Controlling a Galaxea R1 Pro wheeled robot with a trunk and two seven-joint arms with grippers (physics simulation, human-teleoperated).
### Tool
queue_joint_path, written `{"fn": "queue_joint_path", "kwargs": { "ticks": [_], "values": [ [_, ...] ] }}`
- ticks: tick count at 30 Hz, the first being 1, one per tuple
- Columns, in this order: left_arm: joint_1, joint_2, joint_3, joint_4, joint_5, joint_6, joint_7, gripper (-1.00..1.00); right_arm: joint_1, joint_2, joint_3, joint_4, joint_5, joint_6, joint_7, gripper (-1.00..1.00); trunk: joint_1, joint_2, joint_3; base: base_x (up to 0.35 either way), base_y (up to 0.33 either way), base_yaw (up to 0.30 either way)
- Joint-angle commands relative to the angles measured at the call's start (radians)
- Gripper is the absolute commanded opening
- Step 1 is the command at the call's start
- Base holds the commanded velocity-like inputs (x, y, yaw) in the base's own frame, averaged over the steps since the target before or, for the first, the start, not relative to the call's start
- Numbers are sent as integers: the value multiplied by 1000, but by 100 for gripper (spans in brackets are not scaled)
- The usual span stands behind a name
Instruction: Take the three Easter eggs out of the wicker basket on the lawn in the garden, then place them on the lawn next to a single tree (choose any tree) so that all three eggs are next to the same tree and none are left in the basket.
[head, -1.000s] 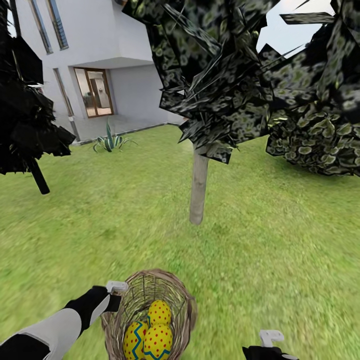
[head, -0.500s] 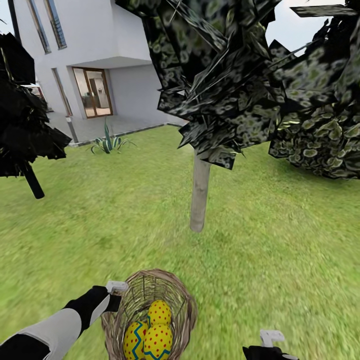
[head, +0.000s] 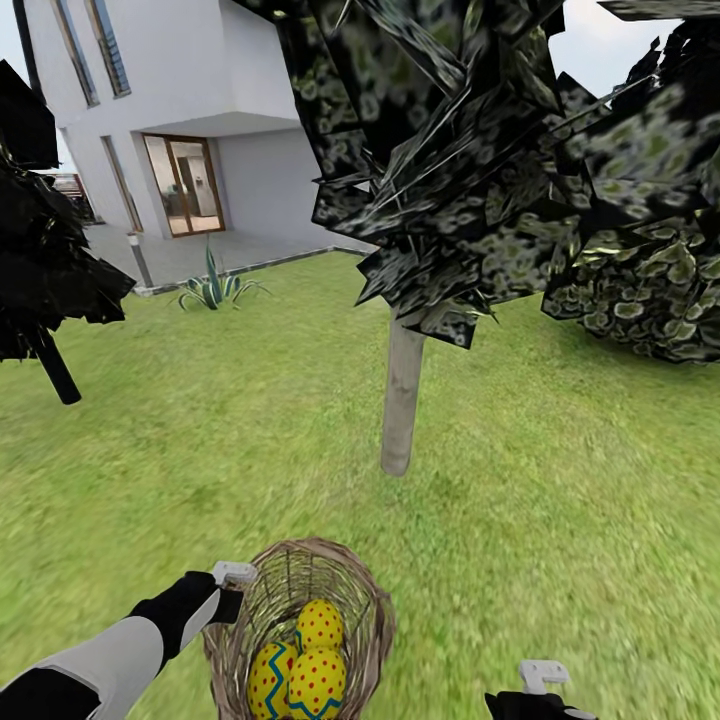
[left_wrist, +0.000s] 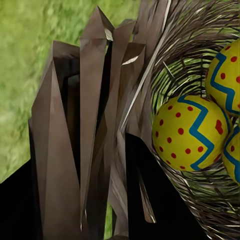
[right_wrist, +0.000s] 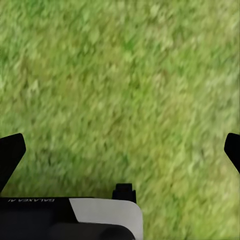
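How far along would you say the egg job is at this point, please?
Done: the basket with all three eggs sits near the tree. In hand: the left gripper is clamped on the basket rim; the right gripper, open, holds nothing. Left: taking every egg out and placing them on the lawn beside that tree.
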Motion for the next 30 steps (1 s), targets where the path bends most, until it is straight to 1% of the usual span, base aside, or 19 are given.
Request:
{"fn": "queue_joint_path", "kwargs": {
  "ticks": [1,12,14,16,17,18,19,20,21,22,23,25,26,28,30],
  "values": [
    [0,1,-6,-3,13,6,6,-100,0,0,-9,-2,10,5,7,100,4,-9,-5,0,0,0],
    [0,-1,-6,-6,13,6,5,-100,0,4,-9,-2,13,5,7,100,4,-9,-5,0,0,0],
    [0,-1,-6,-7,13,6,5,-100,0,3,-9,-3,15,5,8,100,12,-23,-12,0,0,0],
    [0,-1,-6,-8,13,6,5,-100,0,-3,-13,-14,8,6,24,100,20,-37,-18,0,0,0],
    [0,-1,-6,-9,13,6,5,-100,-2,-6,-16,-33,4,13,59,100,24,-44,-21,0,0,0],
    [0,-1,-6,-9,13,6,5,-100,-3,-8,-17,-102,3,19,171,100,27,-51,-24,0,0,0],
    [0,-1,-6,-8,13,6,5,-100,-3,-21,-19,-210,-1,48,324,100,31,-58,-27,0,0,0],
    [0,-1,-6,-8,13,6,5,-100,-4,-34,-25,-292,-12,108,443,100,35,-65,-30,0,0,0],
    [0,-1,-6,-8,13,6,5,-100,-4,-42,-36,-344,-44,144,545,100,39,-72,-33,0,0,0],
    [0,-3,-6,-9,13,6,5,-100,-4,-42,-43,-361,-88,156,607,100,43,-79,-37,0,0,0],
    [0,-5,-6,-9,13,6,5,-100,-6,-39,-44,-364,-113,150,637,100,47,-86,-40,0,0,0],
    [0,-5,-6,-10,13,7,5,-100,-8,-41,-43,-335,-123,87,651,100,54,-100,-46,0,0,0],
    [0,-5,-6,-10,13,7,5,-100,-8,-38,-43,-328,-126,77,650,100,58,-107,-49,0,0,0],
    [0,-4,-6,-11,13,8,5,-100,-8,-37,-46,-319,-131,49,617,100,66,-121,-55,0,0,0],
    [0,-1,-6,-10,13,8,5,-100,-8,-36,-47,-317,-133,33,559,100,73,-135,-62,0,0,0]
  ]
}}
